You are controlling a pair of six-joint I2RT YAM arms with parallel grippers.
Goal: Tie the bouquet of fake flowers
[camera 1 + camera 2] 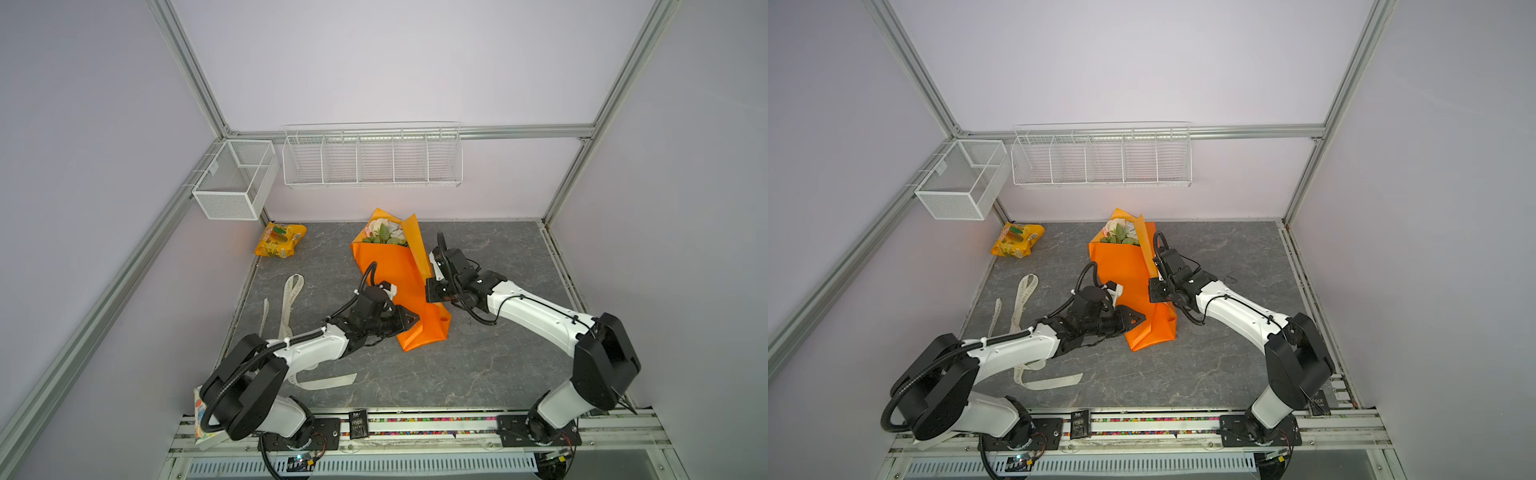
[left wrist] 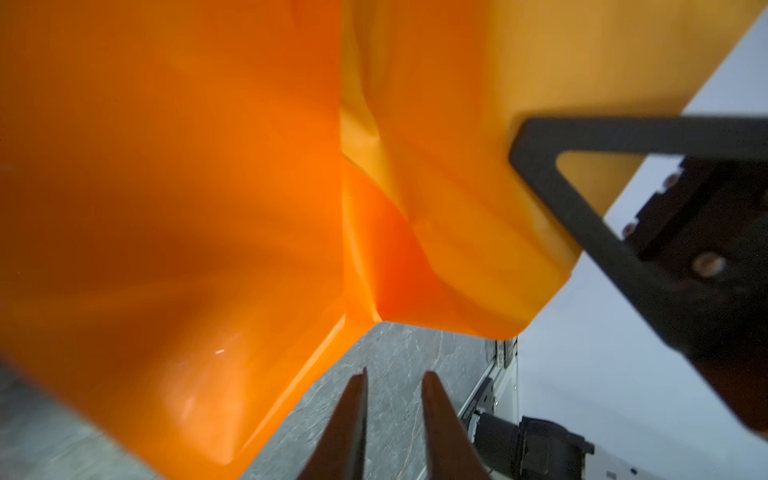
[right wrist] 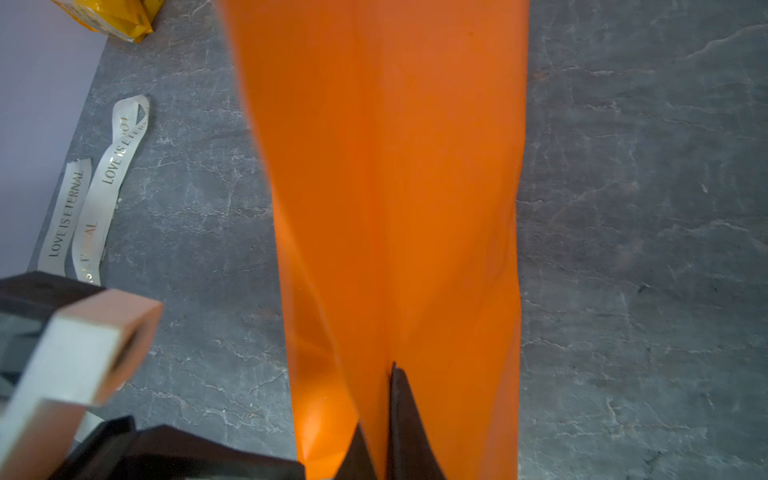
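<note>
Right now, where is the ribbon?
In both top views the cream ribbon lies at the table's left edge, nearer than the snack packet, running under the left arm.

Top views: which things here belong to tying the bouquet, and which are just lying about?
For the job:
- bouquet of fake flowers, pinched by the right gripper
- printed ribbon, probably the tie
- left gripper, open beside the bouquet

Lying about:
- snack packet
- mesh basket on the wall
- wire rack on the wall

Front, right of grey marble-look tabletop point(image 1: 498, 353) bare: free. Centre blocked: orange paper-wrapped bouquet of fake flowers point(image 1: 399, 282), left arm point(image 1: 316, 349) and right arm point(image 1: 536, 311) flanking. Left cluttered: cream printed ribbon point(image 1: 290, 303), yellow-orange snack packet point(image 1: 280, 240).
</note>
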